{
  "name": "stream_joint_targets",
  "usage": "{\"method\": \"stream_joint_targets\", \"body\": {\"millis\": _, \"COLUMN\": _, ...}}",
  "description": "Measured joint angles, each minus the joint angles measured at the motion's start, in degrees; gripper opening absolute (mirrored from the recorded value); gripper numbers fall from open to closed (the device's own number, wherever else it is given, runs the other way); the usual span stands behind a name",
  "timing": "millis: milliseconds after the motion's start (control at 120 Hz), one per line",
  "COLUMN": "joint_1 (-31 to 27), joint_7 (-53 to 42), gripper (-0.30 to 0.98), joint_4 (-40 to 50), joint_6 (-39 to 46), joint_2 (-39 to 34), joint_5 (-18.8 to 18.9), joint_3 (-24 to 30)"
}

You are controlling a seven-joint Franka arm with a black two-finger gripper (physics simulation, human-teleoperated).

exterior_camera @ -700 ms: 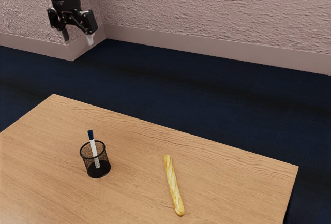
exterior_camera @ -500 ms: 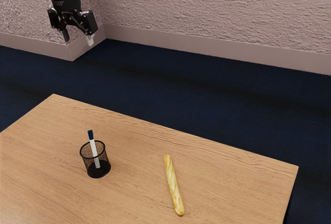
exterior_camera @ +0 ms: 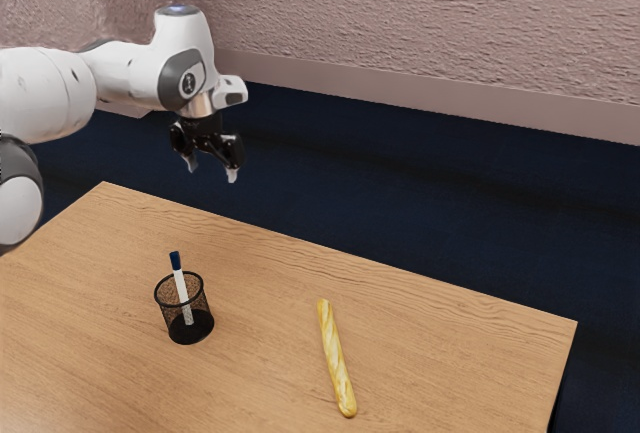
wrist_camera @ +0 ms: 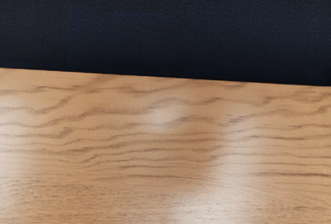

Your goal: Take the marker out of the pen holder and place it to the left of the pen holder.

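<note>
The tool (exterior_camera: 213,170) has swung from the exterior view's upper left corner toward its right and lower, more of the arm (exterior_camera: 130,71) now showing, its fingers spread apart, released. The marker (exterior_camera: 181,285) still leans in the pen holder (exterior_camera: 204,312) on the counter (exterior_camera: 450,363), and the baguette (exterior_camera: 336,358) lies unmoved.

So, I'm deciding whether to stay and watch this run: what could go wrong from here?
The marker leans inside the pen holder, so the open gripper, coming straight down, could miss or knock it. The pen holder surrounds the marker's lower part, so a low grip might bump the pen holder and tip it, or a slanted pull might drag it along.
</note>
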State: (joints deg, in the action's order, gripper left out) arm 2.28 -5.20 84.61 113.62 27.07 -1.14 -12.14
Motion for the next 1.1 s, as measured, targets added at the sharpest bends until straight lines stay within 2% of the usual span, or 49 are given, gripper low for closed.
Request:
{"method": "stream_joint_targets", "body": {"millis": 100, "joint_1": 0.05, "joint_7": 0.07, "gripper": 0.69, "joint_4": 6.13, "joint_6": 7.00, "joint_2": 0.03, "joint_5": -4.73, "joint_3": 0.07}}
{"method": "stream_joint_targets", "body": {"millis": 200, "joint_1": 0.53, "joint_7": 0.29, "gripper": 0.69, "joint_4": 7.86, "joint_6": 8.53, "joint_2": -0.03, "joint_5": -8.50, "joint_3": -2.13}}
{"method": "stream_joint_targets", "body": {"millis": 283, "joint_1": 1.87, "joint_7": 0.46, "gripper": 0.69, "joint_4": 9.68, "joint_6": 8.19, "joint_2": -1.28, "joint_5": -9.91, "joint_3": -3.79}}
{"method": "stream_joint_targets", "body": {"millis": 450, "joint_1": 3.80, "joint_7": 0.77, "gripper": 0.69, "joint_4": 18.73, "joint_6": 6.47, "joint_2": -6.93, "joint_5": -11.35, "joint_3": -7.26}}
{"method": "stream_joint_targets", "body": {"millis": 608, "joint_1": 5.77, "joint_7": 1.33, "gripper": 0.69, "joint_4": 27.55, "joint_6": 4.80, "joint_2": -12.61, "joint_5": -14.24, "joint_3": -8.85}}
{"method": "stream_joint_targets", "body": {"millis": 900, "joint_1": 7.06, "joint_7": 3.65, "gripper": 0.68, "joint_4": 32.46, "joint_6": 1.39, "joint_2": -15.82, "joint_5": -15.45, "joint_3": -9.03}}
{"method": "stream_joint_targets", "body": {"millis": 1100, "joint_1": 7.11, "joint_7": 4.76, "gripper": 0.44, "joint_4": 32.82, "joint_6": 0.49, "joint_2": -16.22, "joint_5": -14.44, "joint_3": -9.04}}
